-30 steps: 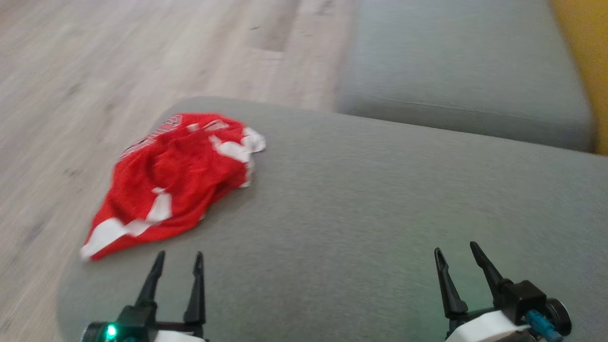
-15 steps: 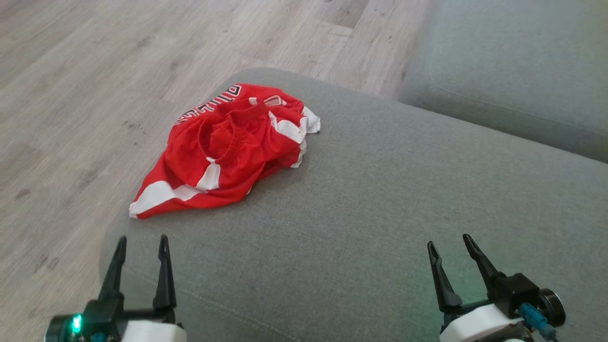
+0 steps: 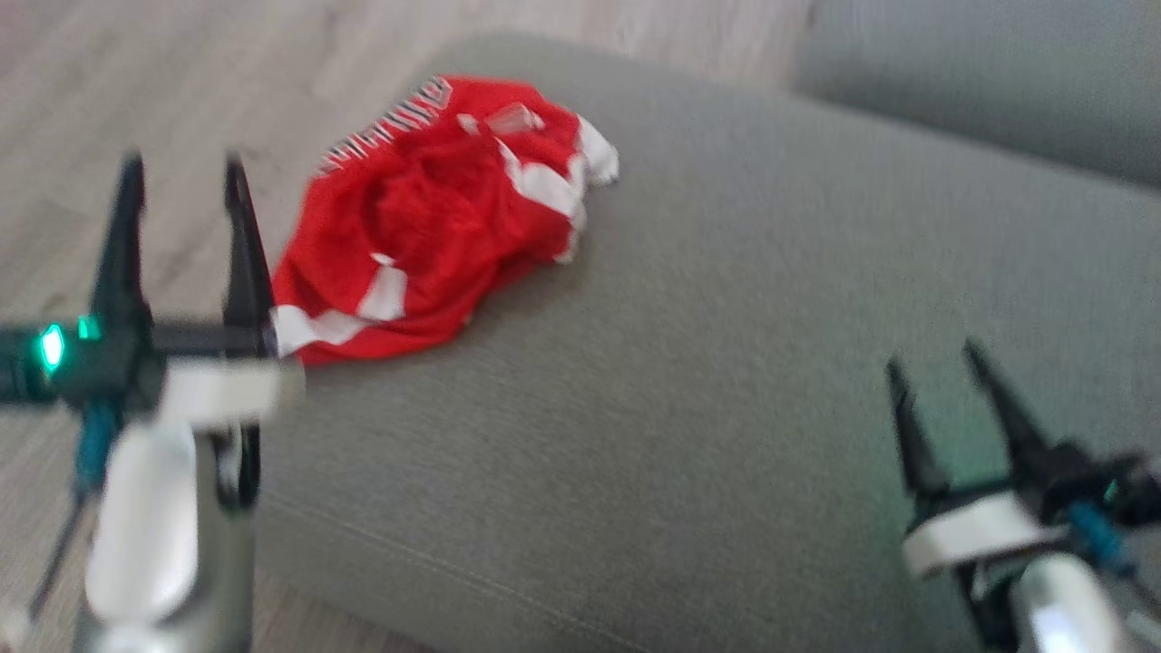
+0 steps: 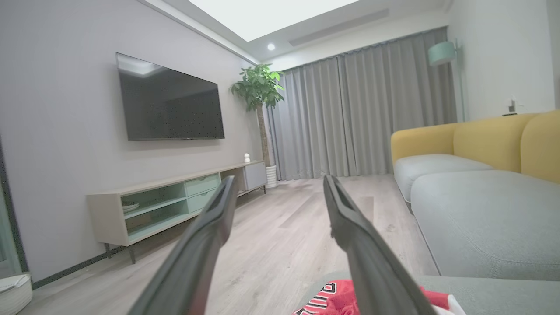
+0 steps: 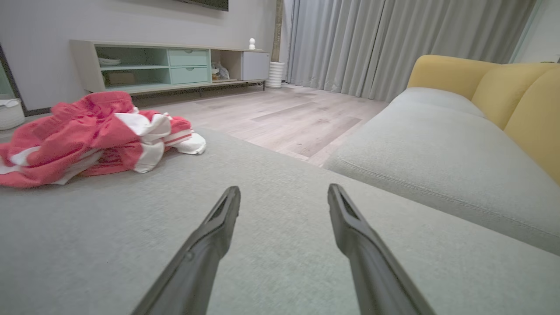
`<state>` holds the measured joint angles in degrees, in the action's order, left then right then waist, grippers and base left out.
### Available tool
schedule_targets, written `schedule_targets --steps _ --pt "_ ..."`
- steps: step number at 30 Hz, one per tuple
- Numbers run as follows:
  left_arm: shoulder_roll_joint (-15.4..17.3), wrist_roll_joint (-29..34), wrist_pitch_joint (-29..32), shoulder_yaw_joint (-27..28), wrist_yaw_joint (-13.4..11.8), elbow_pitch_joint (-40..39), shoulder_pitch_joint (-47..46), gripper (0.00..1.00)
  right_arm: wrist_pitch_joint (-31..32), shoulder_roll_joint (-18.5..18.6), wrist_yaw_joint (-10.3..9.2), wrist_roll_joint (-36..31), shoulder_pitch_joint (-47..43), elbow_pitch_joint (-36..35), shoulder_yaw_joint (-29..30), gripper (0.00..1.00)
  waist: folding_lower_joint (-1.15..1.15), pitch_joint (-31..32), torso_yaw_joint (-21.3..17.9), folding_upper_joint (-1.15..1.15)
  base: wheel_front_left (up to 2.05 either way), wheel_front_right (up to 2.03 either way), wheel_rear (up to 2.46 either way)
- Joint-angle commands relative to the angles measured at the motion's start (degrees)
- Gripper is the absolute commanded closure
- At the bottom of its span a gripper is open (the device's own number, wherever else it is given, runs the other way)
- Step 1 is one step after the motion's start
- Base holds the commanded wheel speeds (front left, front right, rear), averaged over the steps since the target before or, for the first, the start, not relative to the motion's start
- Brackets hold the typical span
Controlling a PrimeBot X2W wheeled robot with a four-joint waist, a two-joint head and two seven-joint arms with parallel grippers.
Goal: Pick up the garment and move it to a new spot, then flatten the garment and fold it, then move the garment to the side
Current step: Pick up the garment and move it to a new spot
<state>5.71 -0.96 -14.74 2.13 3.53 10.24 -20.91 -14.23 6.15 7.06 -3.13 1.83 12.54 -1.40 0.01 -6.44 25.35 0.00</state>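
The grey cushion (image 3: pixel 689 381) carries the red garment (image 3: pixel 435 218), a crumpled heap near its far left corner, not yet picked up, so moving, flattening and folding all remain. The left gripper (image 3: pixel 181 163) hangs just beside it, the right gripper (image 3: pixel 934 354) well apart — both spread, empty.

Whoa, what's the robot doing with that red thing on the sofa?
The robot looks to be getting ready to pick up the red and white garment, which lies crumpled near the corner of the grey cushion. Its left claw is open right beside the garment's near edge, with nothing between its fingers. Its right claw is open too, farther off over bare cushion. Nothing has been grabbed yet.
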Motion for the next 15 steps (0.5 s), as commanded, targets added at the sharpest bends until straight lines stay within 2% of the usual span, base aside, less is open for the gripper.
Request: schedule_targets --steps 1,5,8,11,15 --pt "1.6 0.0 -0.3 1.5 0.0 -0.4 -5.2 0.00 -0.8 1.8 0.43 -0.4 2.6 -2.2 -1.2 0.00 -0.01 -6.5 -4.1 0.00 0.00 0.00 0.00" --pt "2.6 0.4 -0.3 -1.4 1.7 9.2 -16.2 0.00 -0.8 5.3 0.43 -0.4 4.9 -3.6 -0.9 0.00 -0.01 -11.8 -6.0 0.00 0.00 0.00 0.00" --pt "2.7 -0.4 0.8 -3.8 2.9 19.2 -24.6 0.00 -0.8 7.6 0.43 -0.5 6.3 -4.4 -0.3 0.00 -0.01 -15.3 -7.1 0.00 0.00 0.00 0.00" --pt "2.2 -3.4 6.5 -4.6 3.5 29.7 -31.4 0.00 -0.8 9.0 0.43 -0.3 7.5 -4.9 0.1 0.00 -0.01 -17.9 -8.4 0.00 0.00 0.00 0.00" --pt "3.4 -5.9 14.2 -5.8 3.9 40.8 -37.4 0.00 -0.8 9.2 0.43 0.1 8.9 -5.7 0.2 0.00 -0.01 -20.6 -10.4 0.00 0.00 0.00 0.00"
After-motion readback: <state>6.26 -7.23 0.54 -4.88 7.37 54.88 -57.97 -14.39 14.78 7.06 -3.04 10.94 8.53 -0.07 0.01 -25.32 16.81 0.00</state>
